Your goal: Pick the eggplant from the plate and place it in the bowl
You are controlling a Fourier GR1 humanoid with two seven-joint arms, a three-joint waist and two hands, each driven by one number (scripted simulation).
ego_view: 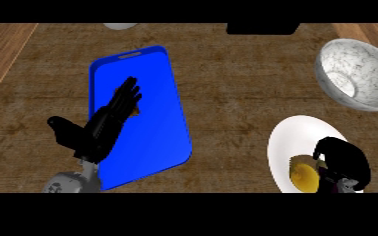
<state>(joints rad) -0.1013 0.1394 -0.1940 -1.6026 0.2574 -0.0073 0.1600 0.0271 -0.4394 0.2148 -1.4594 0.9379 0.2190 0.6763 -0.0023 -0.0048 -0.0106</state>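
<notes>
White plate (pixel 284 145): eggplant (pixel 303 176) sits on it, right hand (pixel 341 157) curled round it; the grasp step, by the look. Left hand (pixel 111 115) rests open, well left of plate. Next move: lift, carry to bowl (pixel 347 75) beyond plate, let go.

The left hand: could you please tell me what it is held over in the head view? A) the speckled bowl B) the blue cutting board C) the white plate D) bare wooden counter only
B: the left hand, fingers straight, shows against the blue cutting board, while the white plate and the bowl lie far off at the right side.
</notes>
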